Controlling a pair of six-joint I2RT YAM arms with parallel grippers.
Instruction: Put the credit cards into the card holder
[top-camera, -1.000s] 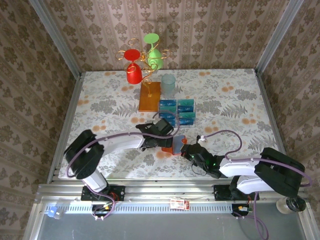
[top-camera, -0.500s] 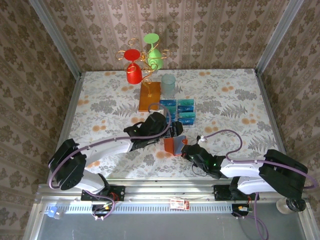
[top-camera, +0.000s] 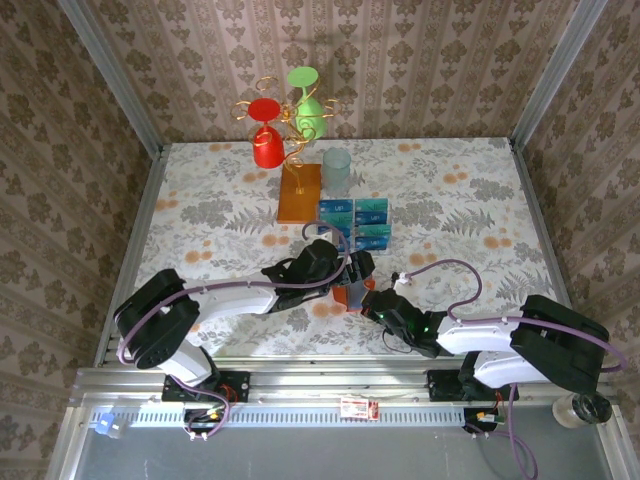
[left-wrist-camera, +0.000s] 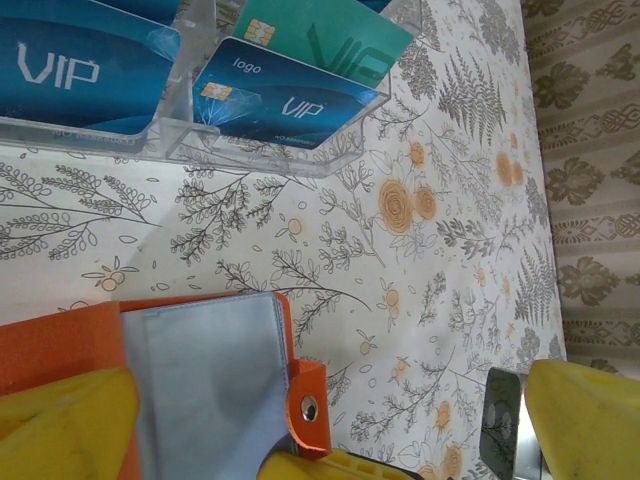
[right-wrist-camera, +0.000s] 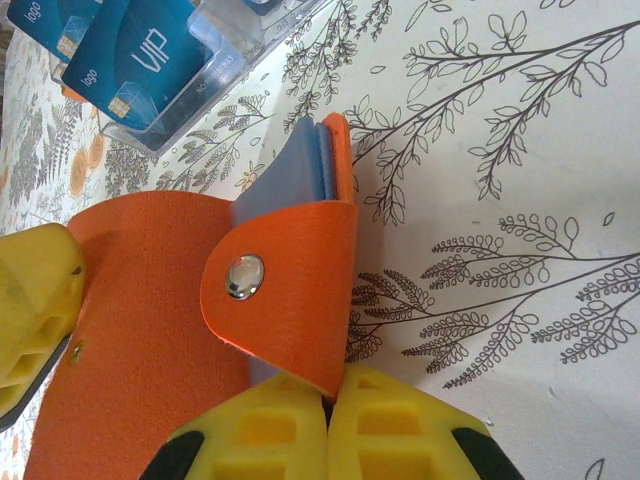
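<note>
**Right jaws pinched on the flap, left jaws wide above the holder**

We see the card holder (top-camera: 352, 293) near the front middle of the flowered table (top-camera: 470, 200), between the two grippers. The right gripper (right-wrist-camera: 330, 400) has its yellow jaws pressed together on the lower edge of the orange flap, below the metal snap (right-wrist-camera: 245, 276). Grey-blue sleeves (right-wrist-camera: 300, 175) peep out at the flap's far end.

The left gripper (top-camera: 348, 266) stands over the holder from the other side with its jaws wide. In its wrist view one yellow finger (left-wrist-camera: 60, 425) lies across the orange cover, and the other (left-wrist-camera: 590, 420) is well apart, above bare tablecloth. We cannot tell whether the first finger presses on the cover or only hangs over it.

The credit cards (top-camera: 355, 222), blue and teal with "VIP" in pale letters, lie in the compartments of a clear tray (left-wrist-camera: 260, 155). The tray sits just beyond the holder and does not touch it. Farther back stand a gold wire stand (top-camera: 299, 192) bearing a red and a green cup and, beside its base, a pale tumbler (top-camera: 337, 170).
</note>
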